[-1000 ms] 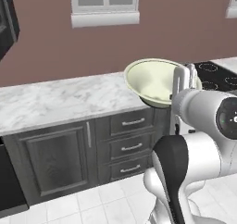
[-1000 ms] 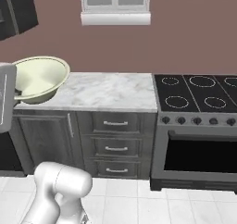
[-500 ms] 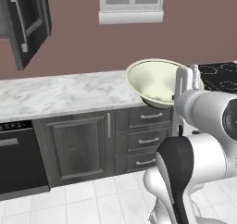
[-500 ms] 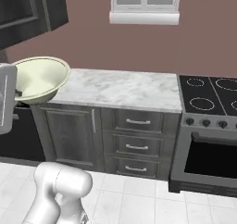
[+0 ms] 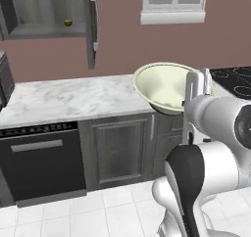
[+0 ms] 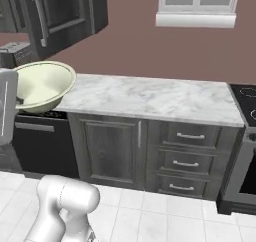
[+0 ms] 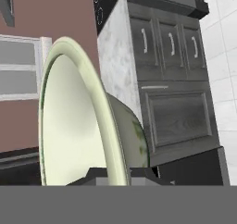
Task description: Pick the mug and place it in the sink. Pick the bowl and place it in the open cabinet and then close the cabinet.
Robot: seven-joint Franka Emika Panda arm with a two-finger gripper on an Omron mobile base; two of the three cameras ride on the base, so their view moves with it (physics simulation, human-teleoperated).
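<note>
The bowl (image 5: 169,86), cream-white inside and dark greenish beneath, is carried in the air, its rim clamped between the fingers of the gripper (image 7: 121,174), which are drawn together on it; in the hand view the rim runs straight down into the jaws. Taking the bowl as landmark: the marble counter (image 5: 73,98) lies just below and to its left in the left base view, with no contact visible between them. Above and to the left of the bowl hangs the open cabinet (image 5: 49,13), its door (image 5: 91,25) swung outward and seen edge-on; a small yellowish object (image 5: 67,22) sits on its shelf. A dishwasher (image 5: 41,160) stands low and left of the bowl, a window (image 5: 174,3) above it, and the stove (image 6: 245,93) well apart to the right.

Step in hand, as judged: transport of the bowl toward the open cabinet. The next move calls for raising the bowl to shelf height, passing it clear of the door's edge, and setting it beside the yellowish object before release.
</note>
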